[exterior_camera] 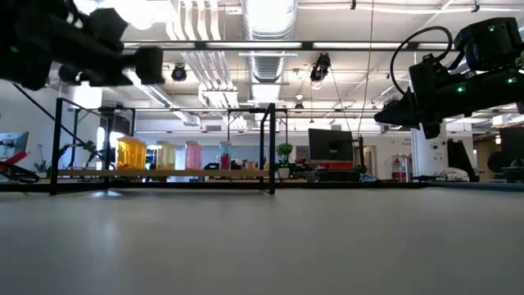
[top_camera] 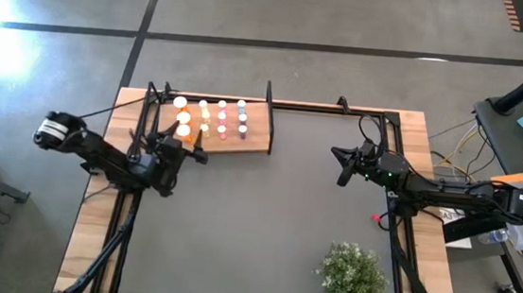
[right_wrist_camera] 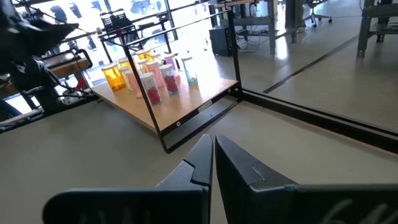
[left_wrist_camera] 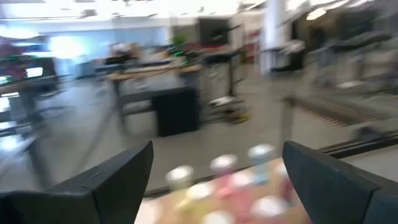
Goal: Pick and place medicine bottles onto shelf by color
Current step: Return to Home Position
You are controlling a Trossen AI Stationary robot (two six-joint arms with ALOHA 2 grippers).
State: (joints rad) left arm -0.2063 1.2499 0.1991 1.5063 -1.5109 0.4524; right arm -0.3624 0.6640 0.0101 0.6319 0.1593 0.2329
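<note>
- Shelf (top_camera: 257, 135): a light-brown wooden board at the far left of the table, with a thin black upright post (top_camera: 269, 92) at its far right corner.
- Medicine bottles (top_camera: 223, 118): white-capped and upright, all standing on the shelf in 4 columns of 3, sorted by colour.
- Column order, starting from the left arm's side: orange bottles (exterior_camera: 131, 153), yellow-green bottles (exterior_camera: 165, 154), pink bottles (exterior_camera: 193, 154), blue bottles (exterior_camera: 224, 153). The low view shows each column as 1 bottle, the others standing behind it.
- Left gripper (top_camera: 195, 148): raised above the table, just beside the shelf's near edge at the orange end. Its 2 fingers (left_wrist_camera: 106, 183) are spread wide and hold nothing. In the left wrist view, blurred bottle caps show in the gap between them.
- Right gripper (top_camera: 343, 168): raised above the dark grey mat (top_camera: 263, 232) on the right half of the table, well apart from the shelf and pointing toward it. Its fingers (right_wrist_camera: 193, 165) are pressed together with nothing between them.
- Plant (top_camera: 354, 278): green and bushy, standing at the near right of the mat, well apart from the shelf and from both grippers.
</note>
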